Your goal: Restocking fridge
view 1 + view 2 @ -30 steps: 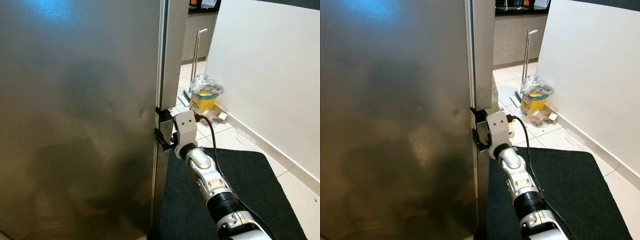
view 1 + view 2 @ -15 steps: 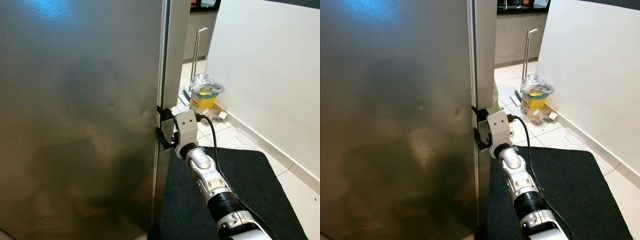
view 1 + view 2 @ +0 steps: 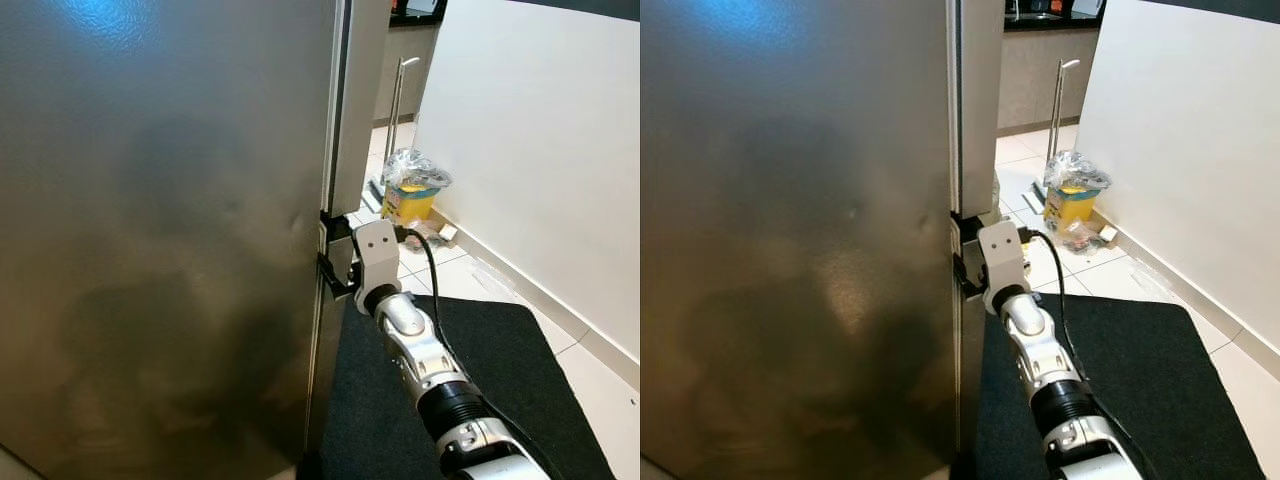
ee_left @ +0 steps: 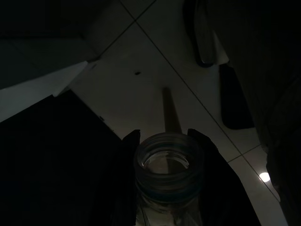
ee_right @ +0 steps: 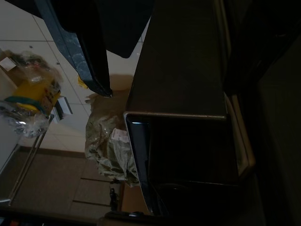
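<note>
Jaws, right gripper, seemingly hooking steel fridge door.

- The place was a home kitchen, seen from close against a tall fridge with a brushed steel door that took up the left of the head views.
- The floor was laid with pale square tiles, and a dark mat lay on it beside the fridge.
- A plain white wall with a skirting board ran along the right side.
- Near that wall stood a small yellow bin lined with a crinkled clear plastic bag, with scraps of litter just beside it.
- Behind it rose a slim metal pole, and farther back were beige cabinet fronts under a dark surface.
</note>
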Controlling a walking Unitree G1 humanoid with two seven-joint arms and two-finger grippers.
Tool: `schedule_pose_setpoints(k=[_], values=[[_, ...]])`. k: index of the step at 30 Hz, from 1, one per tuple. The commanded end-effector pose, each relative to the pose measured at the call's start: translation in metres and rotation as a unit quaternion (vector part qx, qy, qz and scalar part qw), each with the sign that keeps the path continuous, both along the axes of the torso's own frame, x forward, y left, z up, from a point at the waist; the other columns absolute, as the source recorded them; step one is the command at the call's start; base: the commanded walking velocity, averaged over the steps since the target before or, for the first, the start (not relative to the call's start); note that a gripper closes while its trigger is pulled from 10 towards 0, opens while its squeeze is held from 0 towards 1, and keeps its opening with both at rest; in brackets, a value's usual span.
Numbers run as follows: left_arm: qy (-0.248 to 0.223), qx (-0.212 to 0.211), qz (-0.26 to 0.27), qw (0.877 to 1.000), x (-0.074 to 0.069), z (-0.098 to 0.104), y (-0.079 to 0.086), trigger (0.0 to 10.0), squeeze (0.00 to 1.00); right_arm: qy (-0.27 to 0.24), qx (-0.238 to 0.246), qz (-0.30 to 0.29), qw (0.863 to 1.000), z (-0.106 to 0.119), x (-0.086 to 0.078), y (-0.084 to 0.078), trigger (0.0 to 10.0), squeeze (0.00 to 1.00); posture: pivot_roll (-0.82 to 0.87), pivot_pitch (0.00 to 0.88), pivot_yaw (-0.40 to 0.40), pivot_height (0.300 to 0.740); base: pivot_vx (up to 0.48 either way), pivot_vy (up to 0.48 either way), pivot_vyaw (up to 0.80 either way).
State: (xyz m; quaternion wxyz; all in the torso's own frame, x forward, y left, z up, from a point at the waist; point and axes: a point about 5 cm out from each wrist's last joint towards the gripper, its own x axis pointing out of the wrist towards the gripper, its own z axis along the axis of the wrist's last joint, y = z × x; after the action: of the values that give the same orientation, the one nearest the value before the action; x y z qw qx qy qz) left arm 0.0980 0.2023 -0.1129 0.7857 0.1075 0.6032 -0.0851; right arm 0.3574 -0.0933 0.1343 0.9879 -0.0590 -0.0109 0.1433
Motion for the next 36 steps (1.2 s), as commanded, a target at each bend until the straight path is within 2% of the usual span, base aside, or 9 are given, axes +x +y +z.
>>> schedule_pose_setpoints(k=[1, 12, 27, 36], values=[[0.002, 0.004, 0.000, 1.000, -0.002, 0.000, 0.003, 10.0, 0.00, 0.071, -0.019, -0.100, 0.992, -0.030, -0.003, -0.044, 10.0, 0.00, -0.04, 0.005, 0.006, 0.740, 0.000, 0.000, 0.00], [0.002, 0.003, -0.001, 1.000, -0.002, 0.000, 0.003, 10.0, 0.00, 0.072, -0.023, -0.108, 0.991, -0.031, -0.003, -0.048, 10.0, 0.00, -0.04, 0.005, 0.006, 0.740, 0.000, 0.000, 0.00], [0.002, 0.002, -0.001, 1.000, -0.002, 0.000, 0.002, 10.0, 0.00, 0.094, -0.041, -0.144, 0.984, -0.042, -0.005, -0.064, 10.0, 0.00, -0.04, 0.005, 0.007, 0.740, 0.000, 0.000, 0.00], [0.000, 0.000, -0.001, 1.000, -0.001, 0.000, 0.002, 10.0, 0.00, 0.103, -0.038, -0.142, 0.984, -0.046, -0.006, -0.063, 10.0, 0.00, -0.04, 0.007, 0.008, 0.740, 0.000, 0.000, 0.00]])
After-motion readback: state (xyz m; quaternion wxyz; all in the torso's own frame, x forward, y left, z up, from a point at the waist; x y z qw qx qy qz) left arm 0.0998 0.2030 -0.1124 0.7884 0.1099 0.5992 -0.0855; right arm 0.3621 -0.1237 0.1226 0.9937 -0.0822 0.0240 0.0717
